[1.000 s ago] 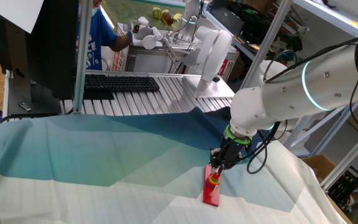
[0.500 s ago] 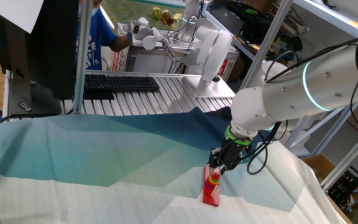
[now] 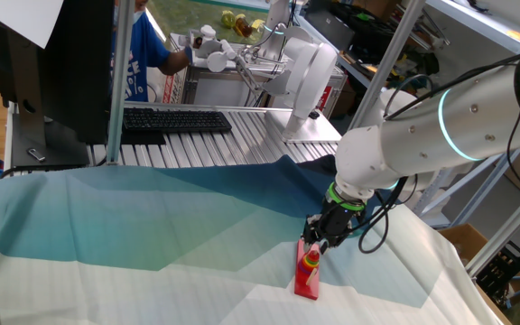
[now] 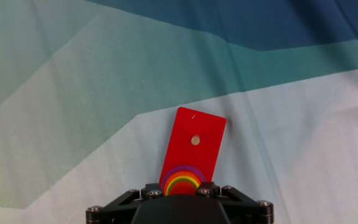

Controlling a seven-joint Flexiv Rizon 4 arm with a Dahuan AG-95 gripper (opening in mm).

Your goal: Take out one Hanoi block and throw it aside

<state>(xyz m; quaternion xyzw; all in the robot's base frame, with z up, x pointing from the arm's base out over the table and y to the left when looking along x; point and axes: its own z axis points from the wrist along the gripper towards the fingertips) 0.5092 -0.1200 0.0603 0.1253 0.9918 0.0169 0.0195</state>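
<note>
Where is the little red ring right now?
The red ring sits on top of the coloured ring stack on the red base board, right below the gripper.

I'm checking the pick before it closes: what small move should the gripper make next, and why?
Probably ease straight down a little, then close. In the fixed view the gripper sits right above the ring stack on the red base board; the small red top ring isn't visibly gripped yet.
</note>
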